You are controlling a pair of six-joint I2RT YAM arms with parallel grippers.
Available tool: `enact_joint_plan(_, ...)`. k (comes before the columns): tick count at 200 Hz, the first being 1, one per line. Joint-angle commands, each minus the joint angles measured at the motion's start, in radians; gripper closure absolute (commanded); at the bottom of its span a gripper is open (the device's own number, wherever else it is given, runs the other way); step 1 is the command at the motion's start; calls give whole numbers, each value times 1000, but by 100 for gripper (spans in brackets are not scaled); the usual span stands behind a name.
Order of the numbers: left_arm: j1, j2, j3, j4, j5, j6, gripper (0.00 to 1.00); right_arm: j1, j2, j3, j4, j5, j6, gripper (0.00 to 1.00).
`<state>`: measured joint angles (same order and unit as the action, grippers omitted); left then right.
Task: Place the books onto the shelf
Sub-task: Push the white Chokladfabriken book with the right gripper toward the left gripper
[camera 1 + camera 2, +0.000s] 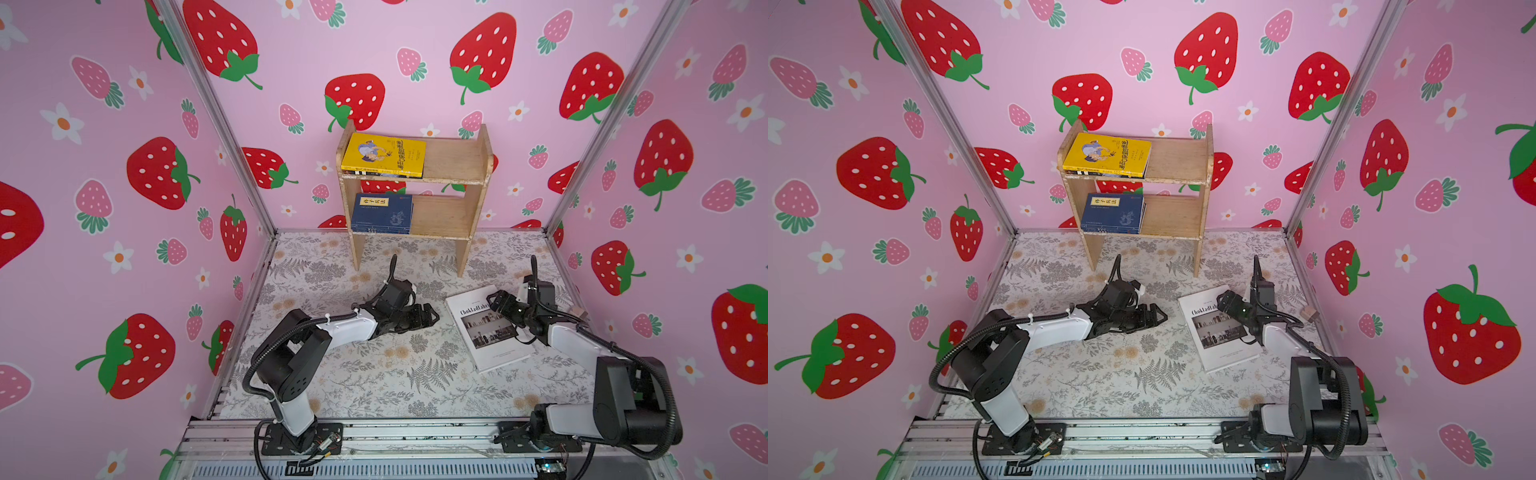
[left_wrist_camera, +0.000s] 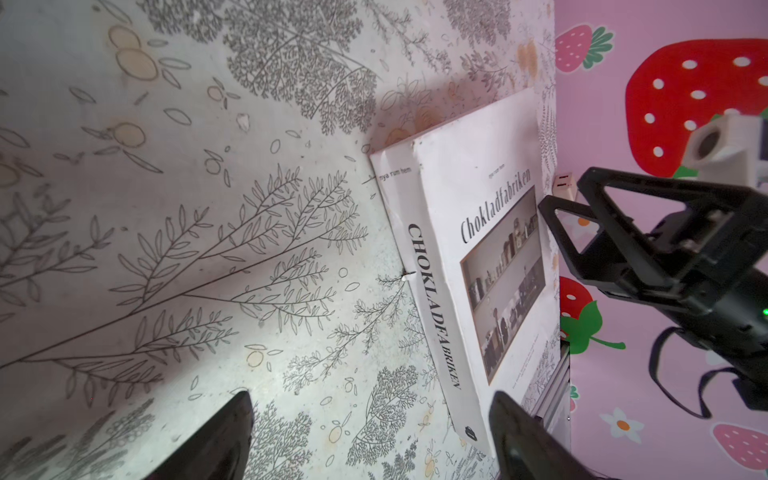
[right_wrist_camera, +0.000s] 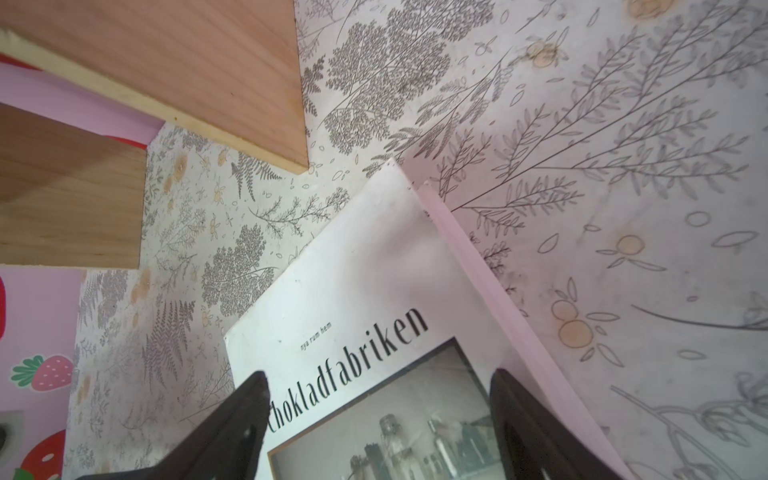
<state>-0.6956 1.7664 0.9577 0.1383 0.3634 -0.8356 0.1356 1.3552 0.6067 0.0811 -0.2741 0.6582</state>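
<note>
Chokladfabriken book [image 1: 494, 345]: flat on desk [image 1: 374, 374], cover up, directly under right gripper [image 3: 378, 390]; just ahead of left gripper [image 2: 370, 411], spine facing it.
right gripper: released, jaws spread above the title end of the cover, nothing held.
left gripper: released, empty, low over desk, short of the spine.
risk 1: no edge lifted off desk; fingers likely skid on the cover or shove the book toward the side wall instead of gripping.
risk 2: pinching the cover alone would fan the book open and drop the thick page block.
risk 3: both grippers crowd one book, so they could clash.
shelf [image 1: 449, 160]: beyond right gripper. Its near leg is close to the book's corner and could be knocked on lift.
shelved: yellow book [image 1: 384, 156] upper tier, navy books [image 1: 382, 212] lower tier; free space beside both.
in the way: small beige block [image 1: 578, 312] behind right gripper, probably off-path.
</note>
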Motion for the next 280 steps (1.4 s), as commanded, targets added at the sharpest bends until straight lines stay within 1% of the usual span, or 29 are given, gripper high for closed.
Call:
enact_joint_plan(1, -2, 24, -4, 91, 48, -66, 10, 32, -7, 3, -75, 46, -31, 17)
enact_joint_plan(17, -5, 54, 3, 123, 64, -99, 11, 67, -4, -15, -61, 27, -14, 19)
enact_joint_plan(35, -5, 79, 4, 152, 62, -132, 11, 154, -15, -47, -13, 18, 42, 21)
enact_joint_plan(56, 3, 87, 3, 167, 54, -147, 11, 283, -34, -69, 23, 46, 110, 21)
enact_joint_plan(68, 10, 81, -2, 164, 48, -147, 11, 324, -62, -66, 18, 82, 125, 21)
enact_joint_plan(83, 19, 70, -9, 157, 46, -144, 11, 329, -117, -40, -35, 164, 101, 19)
enact_joint_plan(92, 19, 65, -10, 148, 47, -135, 11, 324, -142, -7, -81, 263, 60, 17)
enact_joint_plan(101, 19, 64, -11, 138, 51, -125, 11, 308, -149, 34, -133, 333, 20, 14)
enact_joint_plan(118, 15, 65, -15, 144, 67, -120, 11, 250, -129, 89, -170, 381, -46, 11)
enact_joint_plan(125, 13, 65, -20, 149, 69, -122, 12, 220, -115, 100, -169, 383, -60, 10)
enact_joint_plan(142, 7, 64, -35, 169, 71, -129, 11, 140, -67, 105, -154, 366, -84, 9)
enact_joint_plan(158, 0, 62, -42, 185, 75, -132, 12, 72, -19, 100, -141, 326, -101, 8)
enact_joint_plan(184, -20, 73, -29, 190, 83, -130, 11, 4, 28, 70, -115, 248, -111, 6)
enact_joint_plan(194, -29, 84, -19, 191, 87, -130, 11, -10, 38, 56, -102, 200, -111, 7)
enact_joint_plan(216, -36, 109, -4, 207, 92, -151, 11, -12, 32, 14, -63, 92, -91, 10)
enact_joint_plan(240, -32, 128, 3, 239, 90, -179, 11, -6, -6, -58, 5, -29, -17, 13)
enact_joint_plan(255, -31, 141, 16, 240, 94, -187, 11, 18, -45, -105, 39, -58, 36, 15)
enact_joint_plan(280, -27, 154, 25, 252, 103, -197, 11, 104, -109, -147, 72, -41, 110, 15)
